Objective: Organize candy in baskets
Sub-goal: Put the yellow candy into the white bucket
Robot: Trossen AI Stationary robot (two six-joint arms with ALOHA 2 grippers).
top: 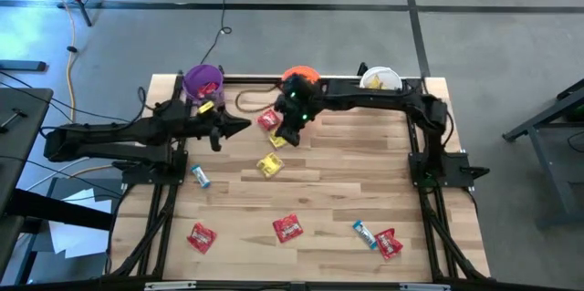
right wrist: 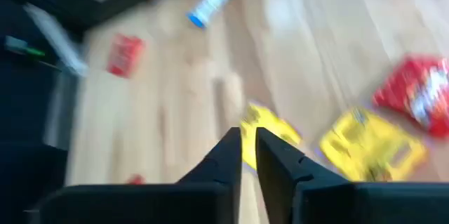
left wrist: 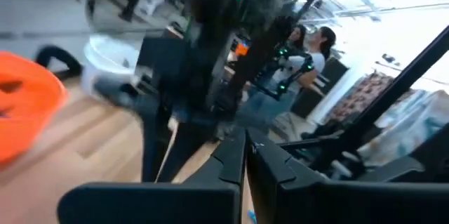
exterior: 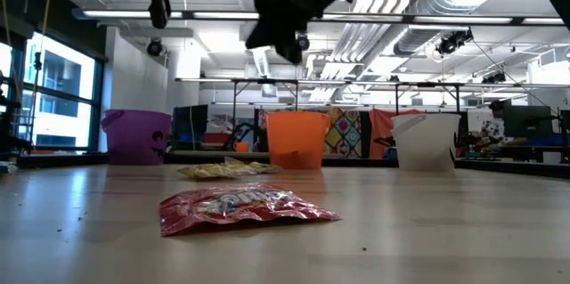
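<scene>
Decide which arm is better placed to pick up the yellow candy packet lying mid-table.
Right, probably. The right pincer hangs just beside the yellow plastic candy packet, which shows below its nearly closed fingers in its wrist view. The left pincer is farther off, fingers together.

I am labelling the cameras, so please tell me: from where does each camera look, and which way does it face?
High view: above the table, facing straight down; both arms, left claw, right claw.
Low view: at tabletop height, facing level toward purple bucket, orange bucket, white bucket; arms overhead.
Left wrist view: on the left arm, facing the orange bucket; own claw below.
Right wrist view: on the right arm, facing down at the table; own claw below.
Shared: blue-and-white bar, in high and right wrist views.
</scene>
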